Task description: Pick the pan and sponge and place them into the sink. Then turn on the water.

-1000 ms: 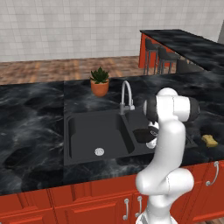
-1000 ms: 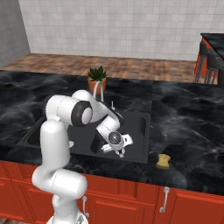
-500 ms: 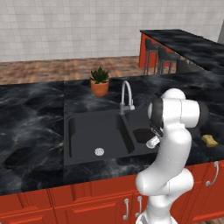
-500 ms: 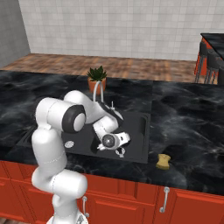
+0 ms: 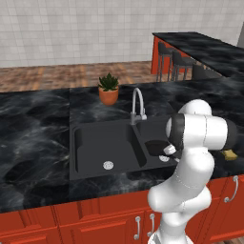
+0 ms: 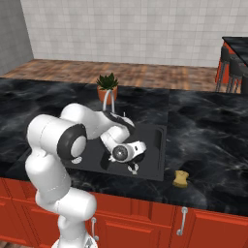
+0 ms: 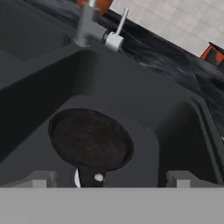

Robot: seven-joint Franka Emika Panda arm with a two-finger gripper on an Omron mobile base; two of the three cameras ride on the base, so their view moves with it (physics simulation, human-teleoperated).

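Note:
The black pan [image 7: 89, 140] lies flat on the floor of the right basin of the black sink [image 7: 144, 87], its short handle pointing toward the hand. My gripper [image 7: 111, 179] hovers just above the handle end, open, with nothing between its fingers [image 7: 41, 178]. From the left base the pan [image 5: 155, 147] is a dark disc in the right basin of the sink [image 5: 90, 143], partly behind my forearm. The right base view has my gripper [image 6: 131, 167] low over the sink [image 6: 156, 144]. The yellow sponge [image 6: 181, 178] rests on the counter to the right of the sink, near the front edge [image 5: 230, 154].
A curved silver faucet [image 5: 138, 106] stands behind the sink's divider [image 7: 92, 27], with no stream from it. An orange plant pot [image 5: 108, 93] sits behind it [image 6: 107, 89]. Bar stools [image 5: 171, 57] stand by the far counter. Red cabinets run below.
The arm's elbow has swung toward the front and the hand has shifted slightly. The jaws have stayed wide apart. The pan lies still in the right basin.

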